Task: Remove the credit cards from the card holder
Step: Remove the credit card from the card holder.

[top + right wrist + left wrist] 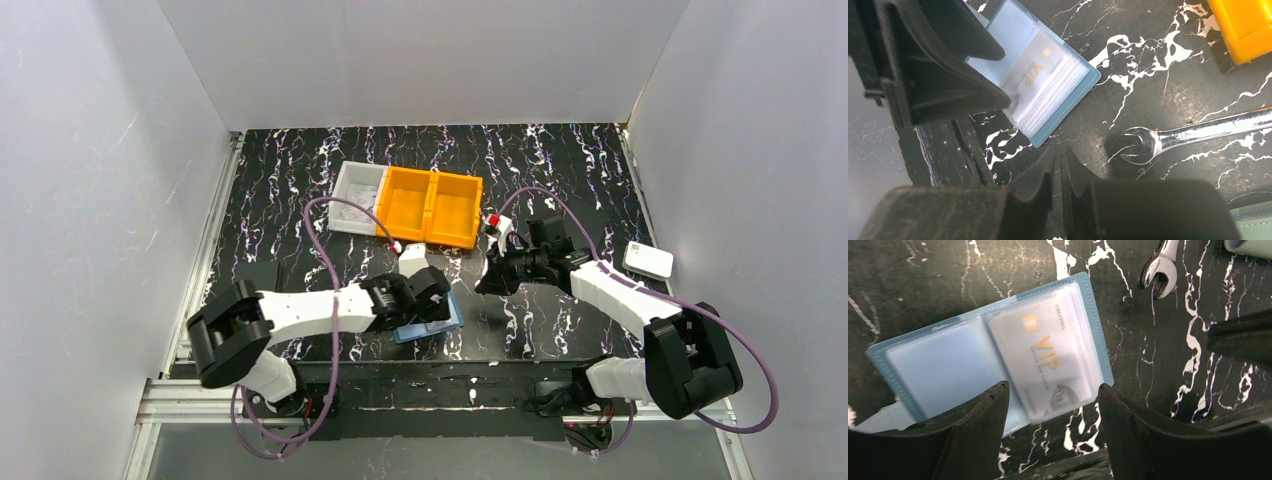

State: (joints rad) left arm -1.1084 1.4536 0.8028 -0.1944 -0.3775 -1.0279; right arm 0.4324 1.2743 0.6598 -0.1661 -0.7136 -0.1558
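The blue card holder (948, 360) lies open and flat on the table near its front edge (428, 328). The credit cards (1048, 355) sit stacked in its clear right-hand pockets; the top one is pale with orange "VIP" lettering (1040, 82). My left gripper (1053, 400) hangs open just above the holder's near edge, one finger (978, 435) over the left half and the other past the right edge, with nothing between them gripped. My right gripper (1061, 152) is shut and empty, a short way to the right of the holder (492, 280).
A steel wrench (1193, 135) lies on the table right of the holder. A pale green pouch (1250, 247) sits beyond it. An orange two-part bin (430, 205) and a clear bin (357, 195) stand behind, and a white device (648, 261) lies at the right wall.
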